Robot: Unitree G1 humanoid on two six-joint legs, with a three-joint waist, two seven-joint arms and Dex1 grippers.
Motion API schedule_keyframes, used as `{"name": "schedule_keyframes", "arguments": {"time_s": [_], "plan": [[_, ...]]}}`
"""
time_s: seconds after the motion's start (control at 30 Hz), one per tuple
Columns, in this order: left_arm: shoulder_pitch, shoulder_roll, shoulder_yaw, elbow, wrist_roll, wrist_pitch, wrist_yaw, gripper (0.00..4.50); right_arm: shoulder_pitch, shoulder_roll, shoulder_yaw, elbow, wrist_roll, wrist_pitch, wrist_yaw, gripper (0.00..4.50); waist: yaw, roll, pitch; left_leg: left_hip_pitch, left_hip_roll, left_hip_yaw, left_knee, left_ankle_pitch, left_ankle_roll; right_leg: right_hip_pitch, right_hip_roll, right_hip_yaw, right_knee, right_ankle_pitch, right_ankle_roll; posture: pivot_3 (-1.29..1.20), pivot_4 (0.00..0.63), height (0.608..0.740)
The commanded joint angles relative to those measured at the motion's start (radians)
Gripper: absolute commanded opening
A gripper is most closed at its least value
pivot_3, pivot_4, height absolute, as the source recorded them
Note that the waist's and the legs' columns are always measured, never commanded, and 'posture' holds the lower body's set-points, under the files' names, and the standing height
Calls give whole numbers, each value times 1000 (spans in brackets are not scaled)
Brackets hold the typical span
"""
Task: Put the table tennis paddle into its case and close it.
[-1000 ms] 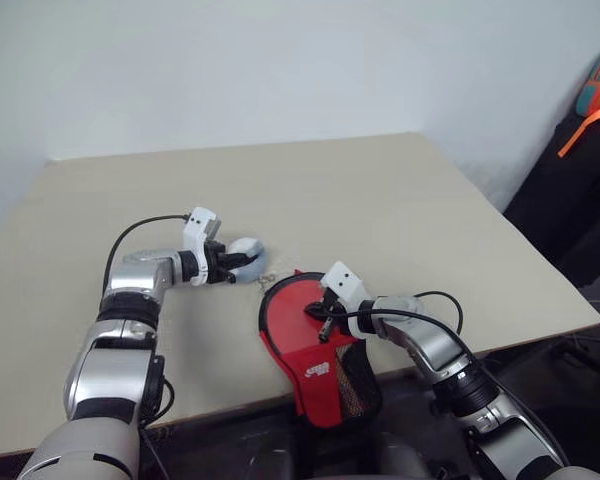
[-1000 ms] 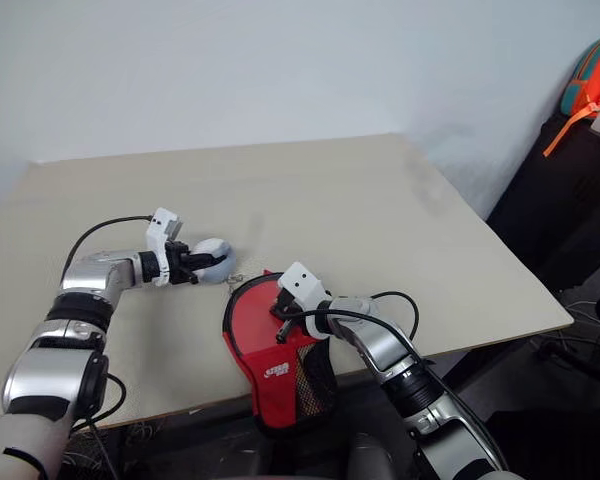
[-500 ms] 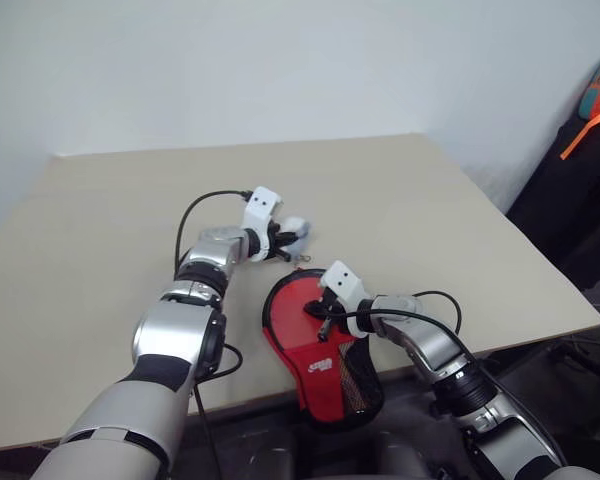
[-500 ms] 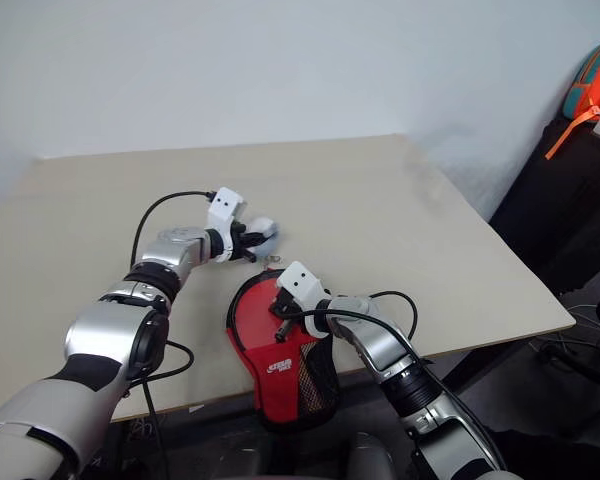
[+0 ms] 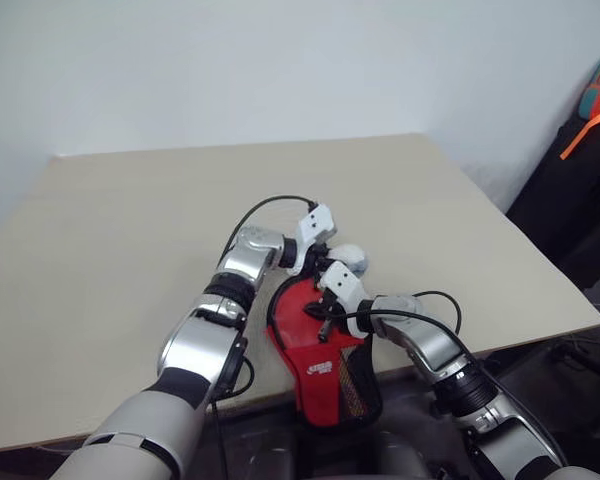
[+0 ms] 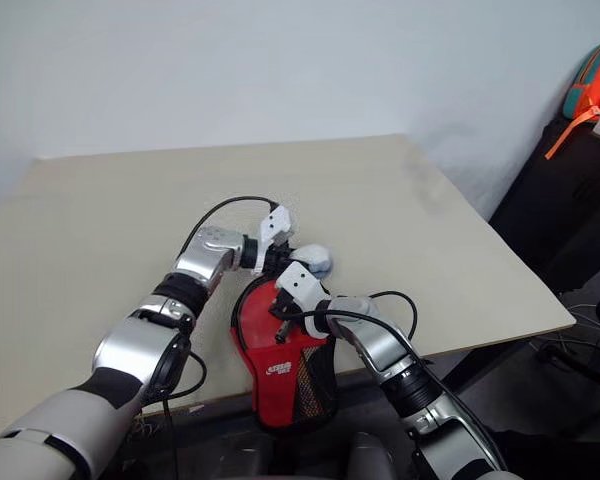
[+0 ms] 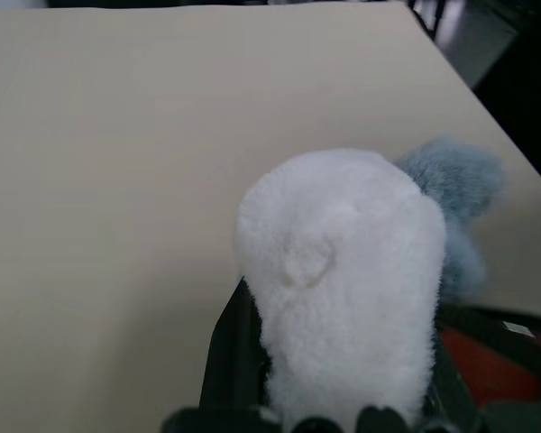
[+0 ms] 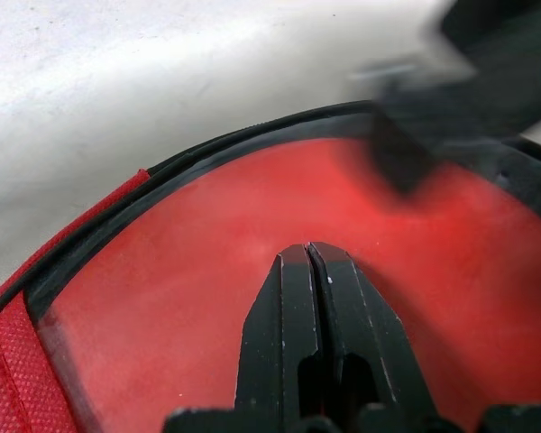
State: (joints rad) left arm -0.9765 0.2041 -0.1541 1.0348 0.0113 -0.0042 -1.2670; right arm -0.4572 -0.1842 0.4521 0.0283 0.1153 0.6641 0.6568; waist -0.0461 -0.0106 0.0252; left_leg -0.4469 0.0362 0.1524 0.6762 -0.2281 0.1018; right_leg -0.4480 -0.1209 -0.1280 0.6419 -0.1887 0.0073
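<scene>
Left tool (image 5: 332, 262): closed around a white and grey plush toy (image 7: 352, 271), held just above the round end of the case.
Right tool (image 8: 311, 271): fingers pressed together, tips over the red paddle (image 8: 252, 298).
Paddle: lying inside the open case.
Case (image 5: 325, 375): red, at the table's (image 5: 130, 220) near edge, narrow end overhanging.

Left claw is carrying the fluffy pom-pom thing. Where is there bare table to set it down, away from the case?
Bare table runs wide from the left claw and plush toy to the far and left edges, and right toward the corner. It is crowded at the near edge: case, paddle, right claw.
</scene>
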Motion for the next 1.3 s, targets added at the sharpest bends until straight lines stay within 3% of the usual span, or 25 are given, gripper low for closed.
{"name": "schedule_keyframes", "arguments": {"time_s": [0.03, 0.23, 0.57, 0.63, 0.77, 1.03, 1.1, 1.2, 1.3], "plan": [[11, 27, -11, -80, -9, -42, -54, 350, 1, -4, 11, 11, -16, 6, 2, 0, 0, 0, 0, 0, 0, 0, 0, 0, 0, 0, 0, 0, 0, 0, 0, 0, 0, 715], [32, 74, -31, -96, 8, -31, -101, 350, -7, -4, 11, 17, -16, 2, 7, 0, -1, 0, 0, 0, 0, 0, 1, -1, 1, 0, 0, 0, 0, -2, 3, 0, 0, 715], [50, 102, -2, -170, -31, -5, -84, 4030, -4, -20, 10, 6, -16, 5, 17, 0, 0, 0, 0, 0, 0, 0, 1, -1, 1, 0, 0, 0, 0, -2, 4, 0, 0, 715], [49, 114, 21, -201, -59, 60, -84, 4468, -1, -25, 11, -2, -15, 7, 22, 0, 0, 0, 0, 0, 0, 0, 1, -1, 1, 0, 0, 0, 0, -2, 4, 0, 0, 715], [43, 155, 76, -241, -121, 174, -84, 4468, 8, -52, 17, -44, -14, 19, 41, 0, 0, 0, 0, 0, 0, -1, 1, -1, 1, 0, 0, 0, 0, -3, 4, 0, 0, 715], [88, 271, 191, -445, -289, 430, -105, 4468, 74, -228, -31, -341, 54, 146, 119, 0, 0, 1, 0, 0, 0, -1, 2, -1, 2, 0, -1, 0, -1, -5, 3, 0, 0, 715], [114, 290, 220, -487, -312, 450, -76, 4088, 83, -264, -71, -404, 82, 190, 122, 0, 0, 1, 1, 0, 0, -1, 2, -1, 2, 0, -1, 0, -1, -5, 2, 0, 0, 715], [174, 307, 249, -561, -345, 494, -34, 3178, 80, -317, -132, -474, 126, 253, 132, 583, 0, 1, 1, 0, 0, -2, 2, -1, 2, 0, -1, 1, -1, -5, 2, 0, 0, 715], [260, 312, 252, -658, -374, 541, 1, 2062, 59, -357, -186, -516, 167, 306, 141, 1640, 0, 1, 1, 0, 0, -2, 2, -1, 2, 1, -1, 0, -1, -5, 2, 0, 0, 715]]}}
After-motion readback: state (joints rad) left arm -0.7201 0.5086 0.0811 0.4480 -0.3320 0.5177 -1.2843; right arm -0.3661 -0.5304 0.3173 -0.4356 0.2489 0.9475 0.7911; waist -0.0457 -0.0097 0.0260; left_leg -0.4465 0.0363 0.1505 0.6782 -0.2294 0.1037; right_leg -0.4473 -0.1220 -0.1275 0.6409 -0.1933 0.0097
